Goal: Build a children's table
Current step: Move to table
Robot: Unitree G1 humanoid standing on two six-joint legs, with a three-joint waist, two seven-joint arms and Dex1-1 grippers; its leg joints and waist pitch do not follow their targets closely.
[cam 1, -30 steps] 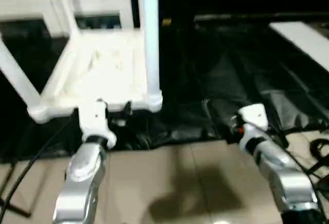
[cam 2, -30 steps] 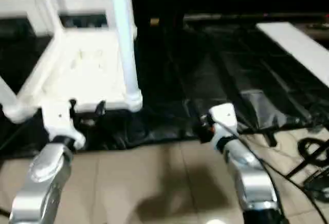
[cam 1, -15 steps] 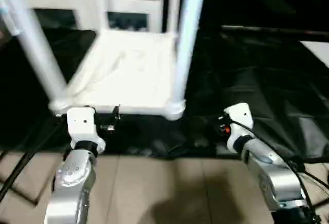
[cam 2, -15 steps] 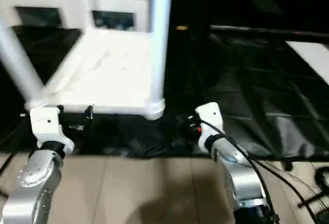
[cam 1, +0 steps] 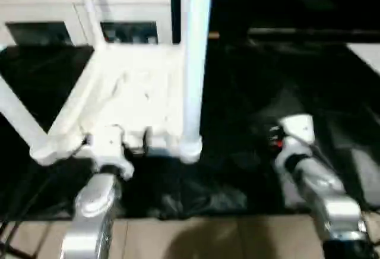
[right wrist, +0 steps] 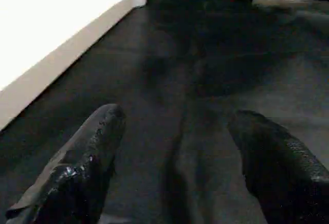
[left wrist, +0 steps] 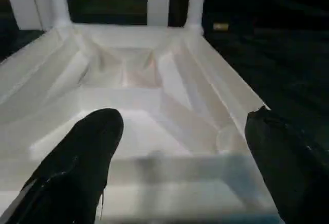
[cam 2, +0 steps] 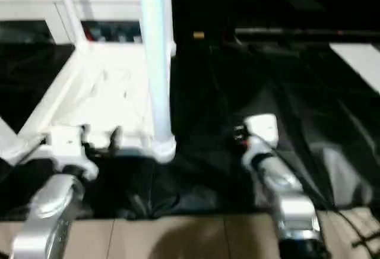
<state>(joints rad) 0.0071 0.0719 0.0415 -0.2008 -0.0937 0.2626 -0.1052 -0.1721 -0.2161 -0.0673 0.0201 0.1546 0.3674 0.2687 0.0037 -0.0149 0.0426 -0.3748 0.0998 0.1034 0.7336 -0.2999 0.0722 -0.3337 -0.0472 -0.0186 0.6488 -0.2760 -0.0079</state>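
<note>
The children's table (cam 1: 136,98) lies upside down on a black sheet, with its ribbed underside up. Its white legs stand upward; the near right leg (cam 1: 195,63) rises from its corner socket. My left gripper (cam 1: 122,137) is at the middle of the table's near rim (left wrist: 169,183). It is open, its black fingers (left wrist: 97,136) spread wide with nothing between them. My right gripper (right wrist: 177,116) hovers low over the sheet to the right of the table. It is open and empty, and the table's side (right wrist: 56,54) runs beside it.
A white cabinet with glass doors (cam 1: 53,9) stands behind the table. The black sheet (cam 1: 285,75) covers the floor ahead, and tan tiles (cam 1: 196,241) lie near my feet. A white board (cam 2: 356,57) lies at the far right. Dark cables (cam 1: 18,211) run at the near left.
The whole picture has swung and shows less of the tiles, so the camera has moved. Both grippers keep the same opening, the left one staying at the table's near rim.
</note>
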